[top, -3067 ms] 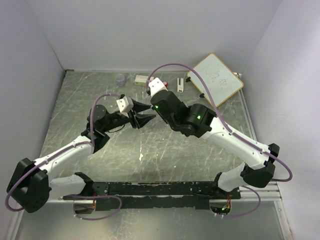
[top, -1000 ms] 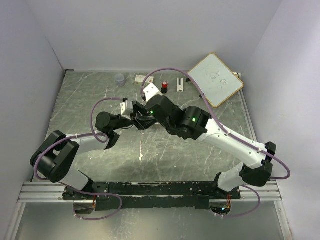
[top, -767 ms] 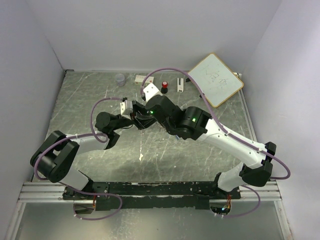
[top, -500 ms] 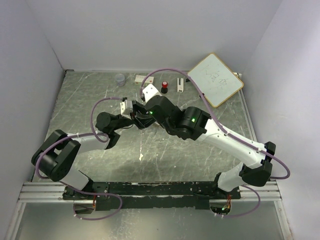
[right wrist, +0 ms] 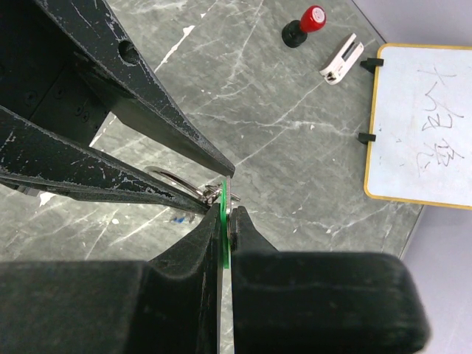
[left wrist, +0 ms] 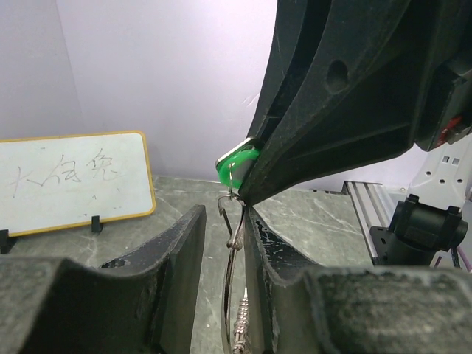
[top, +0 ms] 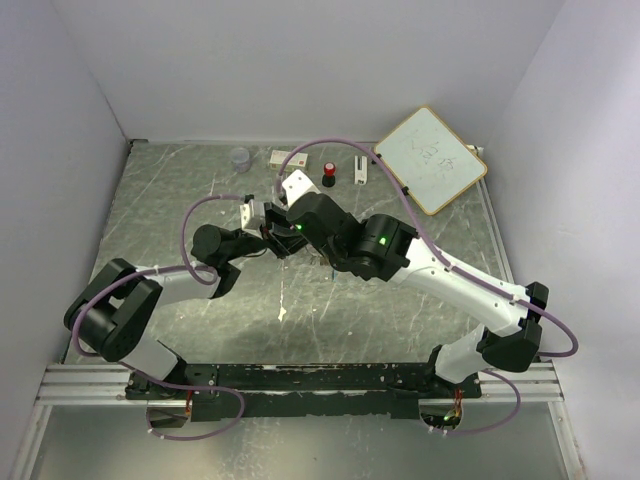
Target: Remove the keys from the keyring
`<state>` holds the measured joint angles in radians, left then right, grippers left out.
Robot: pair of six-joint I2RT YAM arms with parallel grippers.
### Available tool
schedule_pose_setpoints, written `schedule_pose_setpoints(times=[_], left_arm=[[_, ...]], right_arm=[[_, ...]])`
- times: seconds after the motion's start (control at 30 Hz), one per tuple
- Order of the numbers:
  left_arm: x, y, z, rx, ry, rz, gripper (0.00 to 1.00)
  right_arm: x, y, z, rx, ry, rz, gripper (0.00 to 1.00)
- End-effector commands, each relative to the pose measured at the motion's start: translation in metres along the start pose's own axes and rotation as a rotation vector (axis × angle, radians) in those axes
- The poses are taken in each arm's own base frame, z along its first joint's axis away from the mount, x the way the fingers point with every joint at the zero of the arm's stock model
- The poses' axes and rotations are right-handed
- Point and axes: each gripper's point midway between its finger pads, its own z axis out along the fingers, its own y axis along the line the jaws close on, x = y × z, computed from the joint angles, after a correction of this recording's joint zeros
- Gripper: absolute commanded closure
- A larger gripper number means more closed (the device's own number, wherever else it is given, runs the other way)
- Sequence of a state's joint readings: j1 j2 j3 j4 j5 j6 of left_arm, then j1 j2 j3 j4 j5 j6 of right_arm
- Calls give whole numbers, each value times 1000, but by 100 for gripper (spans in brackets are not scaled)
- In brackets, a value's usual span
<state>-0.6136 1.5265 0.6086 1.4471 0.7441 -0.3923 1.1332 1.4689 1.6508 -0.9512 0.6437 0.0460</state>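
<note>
My left gripper [left wrist: 225, 214] stands with its jaws close together around the thin silver keyring [left wrist: 234, 243], which lies against its right finger. My right gripper [right wrist: 227, 214] is shut on the green key [right wrist: 223, 221], whose green head [left wrist: 236, 164] shows at that gripper's tip, just above the ring. The ring [right wrist: 171, 179] also shows between the left fingers in the right wrist view. A small blurred blue bit [right wrist: 175, 219] shows below them; I cannot tell whether it is the blue key. From above, both grippers meet above the table's middle [top: 278, 238], and the keys are hidden there.
A whiteboard [top: 430, 158] leans at the back right. A red-and-black knob [top: 328, 175], a small white part [top: 359, 168], a white block [top: 287, 158] and a clear cup [top: 240, 158] stand along the back. The marbled table [top: 300, 300] lies below.
Since three seconds ago the right gripper has moved left onto the left gripper's tip and the left arm has folded in. Over the last second both have barely shifted.
</note>
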Motion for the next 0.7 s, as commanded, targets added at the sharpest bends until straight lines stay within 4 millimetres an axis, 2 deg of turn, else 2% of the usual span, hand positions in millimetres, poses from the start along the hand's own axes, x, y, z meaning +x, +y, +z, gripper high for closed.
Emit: schedule_pose_setpoints(times=[0.0,0.67], left_arm=[[-5,-6,2,31,-27,14,62],[1,-11,-1,43,-22,-12,63]], right_arm=[[-5,0,-1,10,-16,9,100],[-7,-2,-1,26,-24,11,100]])
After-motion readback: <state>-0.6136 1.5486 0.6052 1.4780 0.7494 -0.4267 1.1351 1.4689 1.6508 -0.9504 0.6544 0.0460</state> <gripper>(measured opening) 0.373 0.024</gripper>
